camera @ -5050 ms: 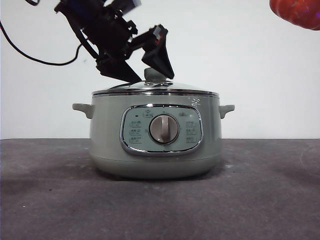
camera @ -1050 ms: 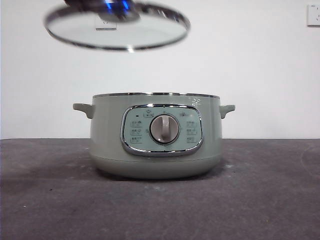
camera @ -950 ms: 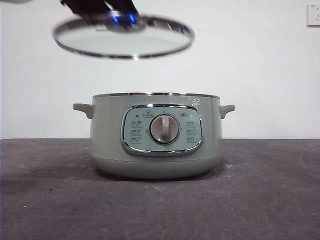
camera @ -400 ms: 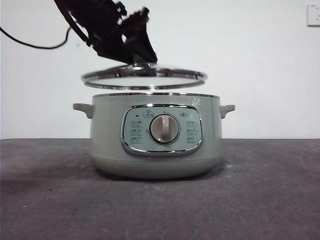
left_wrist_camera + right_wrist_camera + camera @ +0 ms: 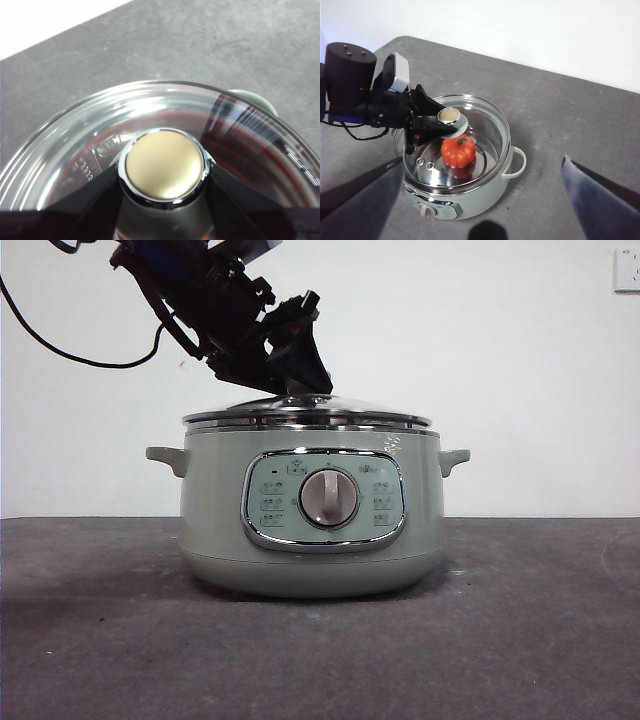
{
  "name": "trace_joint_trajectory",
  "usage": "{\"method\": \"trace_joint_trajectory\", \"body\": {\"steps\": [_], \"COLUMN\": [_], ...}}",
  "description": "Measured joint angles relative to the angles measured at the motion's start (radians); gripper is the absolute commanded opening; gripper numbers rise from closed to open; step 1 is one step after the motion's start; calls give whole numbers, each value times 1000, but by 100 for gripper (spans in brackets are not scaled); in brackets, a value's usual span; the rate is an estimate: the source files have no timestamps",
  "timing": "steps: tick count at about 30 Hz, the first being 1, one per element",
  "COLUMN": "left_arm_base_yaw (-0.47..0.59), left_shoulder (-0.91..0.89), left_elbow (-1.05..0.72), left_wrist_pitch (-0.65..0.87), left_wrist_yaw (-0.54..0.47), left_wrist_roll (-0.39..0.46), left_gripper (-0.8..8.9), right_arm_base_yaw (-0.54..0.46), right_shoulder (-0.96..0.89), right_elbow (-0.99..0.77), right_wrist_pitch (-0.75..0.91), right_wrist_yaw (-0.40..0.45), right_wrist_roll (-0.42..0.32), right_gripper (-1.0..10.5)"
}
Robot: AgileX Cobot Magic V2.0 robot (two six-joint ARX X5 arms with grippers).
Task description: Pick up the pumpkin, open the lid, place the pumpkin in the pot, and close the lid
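Note:
The sage-green pot (image 5: 310,530) stands mid-table with its dial facing the front view. The glass lid (image 5: 300,412) lies on the pot's rim. My left gripper (image 5: 290,380) comes down from the upper left and is shut on the lid's knob (image 5: 164,165), one black jaw on each side of it. In the right wrist view the orange pumpkin (image 5: 458,150) sits inside the pot (image 5: 465,200), seen through the lid (image 5: 487,125). My right gripper (image 5: 483,160) is open and empty, high above the table and to the pot's right.
Dark grey table (image 5: 520,640) all around the pot, white wall behind. A black cable (image 5: 60,345) hangs from the left arm at the upper left. A wall socket (image 5: 627,270) is at the top right.
The lid, held high and to the left a second ago, has come right and down onto the pot's rim with the left gripper still on its knob.

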Motion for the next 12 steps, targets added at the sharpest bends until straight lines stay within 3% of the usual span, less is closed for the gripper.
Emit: {"method": "trace_joint_trajectory", "body": {"steps": [12], "left_arm_base_yaw": [-24], "left_shoulder": [6], "left_elbow": [1], "left_wrist_pitch": [-7], "left_wrist_yaw": [-7], "left_wrist_roll": [3], "left_gripper": [-9], "right_arm_base_yaw": [0], "right_shoulder": [1], "right_elbow": [0], "right_wrist_pitch": [-1], "right_wrist_yaw": [33], "right_wrist_roll": [-5], "right_gripper": [692]}}
